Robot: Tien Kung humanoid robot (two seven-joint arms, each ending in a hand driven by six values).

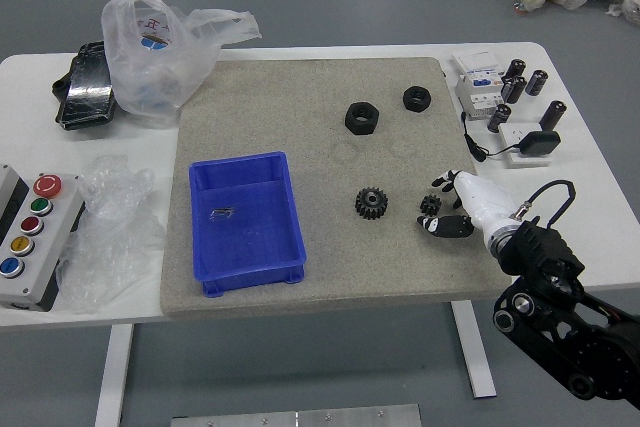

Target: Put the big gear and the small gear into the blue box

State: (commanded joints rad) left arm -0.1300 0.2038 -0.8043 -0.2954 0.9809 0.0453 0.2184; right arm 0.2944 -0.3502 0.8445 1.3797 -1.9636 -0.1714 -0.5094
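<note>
In the head view, with twelve o'clock pointing to the far side, we are watching the right hand [480, 201] reaching in from four o'clock, its forearm being cut off by the picture's edge. Its thumb and fingers are standing apart around the small gear [430, 205], gripping nothing; we are not managing to tell whether any tip is touching it. The gear is lying on the mat [300, 97].

At nine o'clock from it the big gear [371, 203] is lying, directly between it and the blue box [262, 247]. Inside the box a little shiny thing [222, 214] is lying, too small for us to make out. From the big gear, one nut [361, 118] is lying at twelve o'clock, another [417, 99] at one.

At nine o'clock from the box we are seeing a crumpled sheet [110, 237], then a button panel [35, 252], running off the picture. At eleven, a bag [150, 72] is sitting beside a black pack [88, 92].
</note>
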